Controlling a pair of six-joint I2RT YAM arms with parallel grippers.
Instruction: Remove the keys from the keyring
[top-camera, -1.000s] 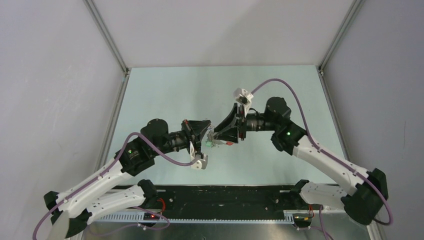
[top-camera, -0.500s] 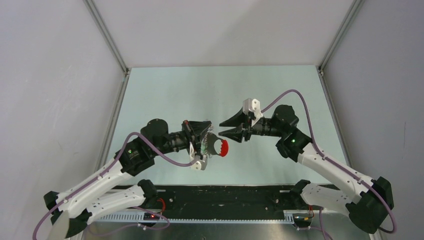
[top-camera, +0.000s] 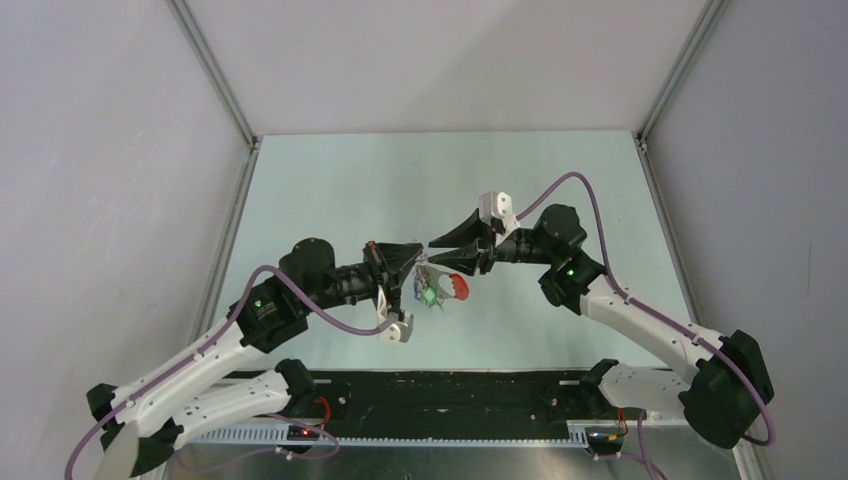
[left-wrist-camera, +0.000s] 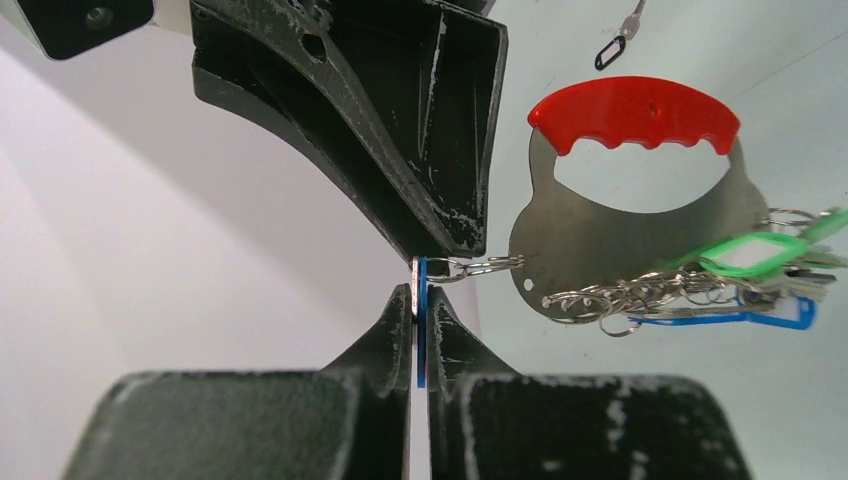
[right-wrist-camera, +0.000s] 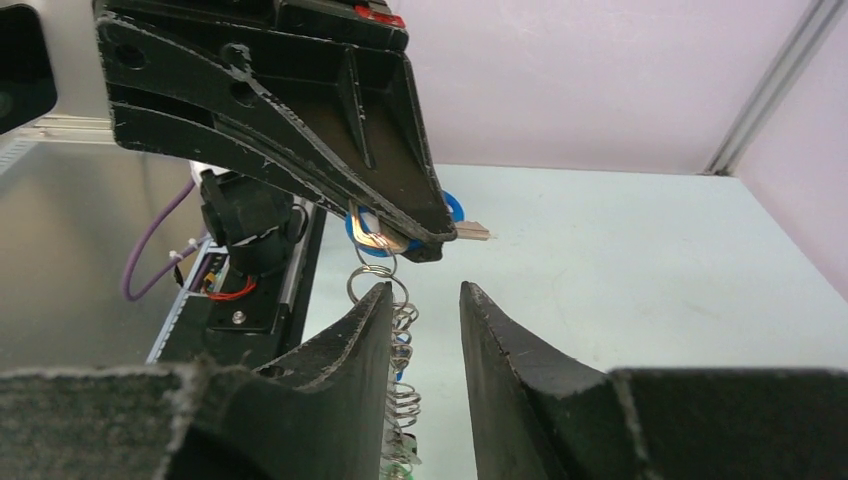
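The keyring (left-wrist-camera: 560, 235) hangs in the air from a blue key (left-wrist-camera: 421, 345) that my left gripper (left-wrist-camera: 420, 300) pinches tight, so the rest dangles free. My right gripper (right-wrist-camera: 427, 292), fingers a little apart, sits close to grab it.

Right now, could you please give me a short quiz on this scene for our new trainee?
1. True or false: the left gripper is shut on a blue-tagged key of the hanging bunch.
2. The right gripper is: A open, B shut, C out of view.
3. Fill in: the keyring has a curved plastic loop coloured ____.
Key: 1 true; 2 A; 3 red.
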